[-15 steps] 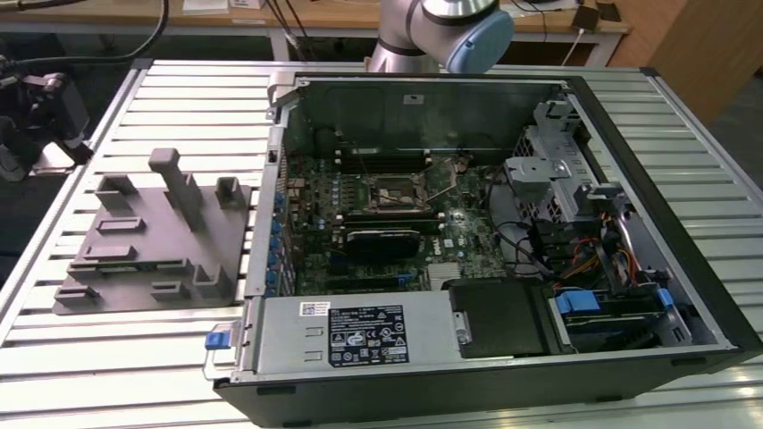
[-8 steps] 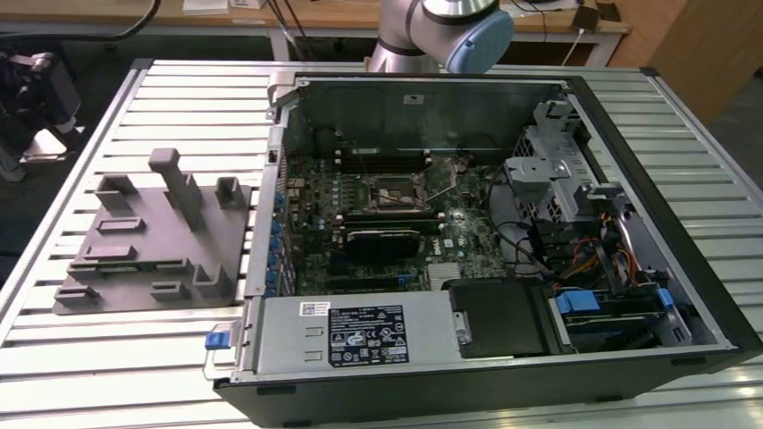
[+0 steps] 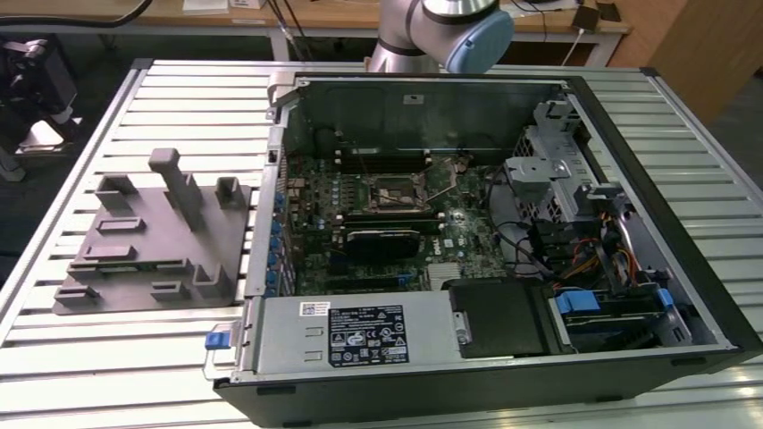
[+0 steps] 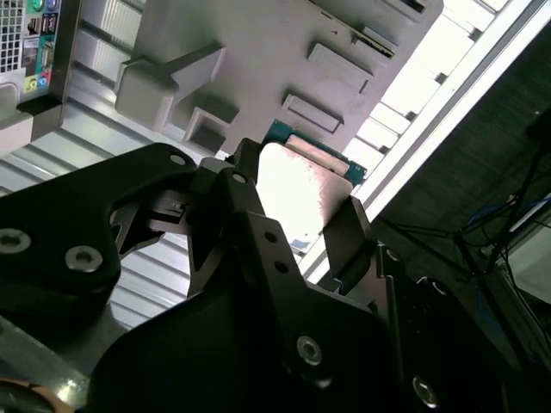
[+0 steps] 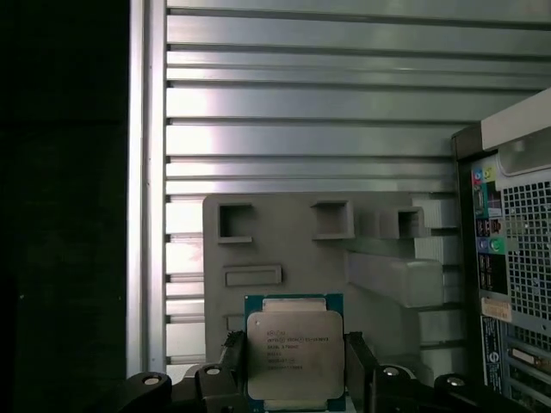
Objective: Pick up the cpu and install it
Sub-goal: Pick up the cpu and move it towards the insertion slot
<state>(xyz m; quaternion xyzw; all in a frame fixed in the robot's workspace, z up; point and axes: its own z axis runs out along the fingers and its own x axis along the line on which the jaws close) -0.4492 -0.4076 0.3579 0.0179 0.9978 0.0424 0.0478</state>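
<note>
Your black two-fingered gripper [image 5: 295,379] is clamped on the small flat square cpu [image 5: 295,354] with the shiny silver metal top and green edge. In both wrist views a dark finger [image 5: 231,366] presses on each of two opposite edges, so the jaws stand only as far apart as the chip is wide. You have the cpu [image 4: 301,194] held flat-on, its silver face turned to the first wrist view and its sides square to the fingers; being square, it has no long axis. Beyond it, apart from it, lies the large grey plastic fixture [image 5: 284,232] with upright posts, resting on the ribbed aluminium counter [image 5: 301,112]. In the exterior view the fixture [image 3: 131,268] sits to the exterior view's left of the open black computer case [image 3: 537,375], whose square black socket [image 3: 388,192] is on the green board, and the silver arm [image 3: 441,22] stands behind the case.
</note>
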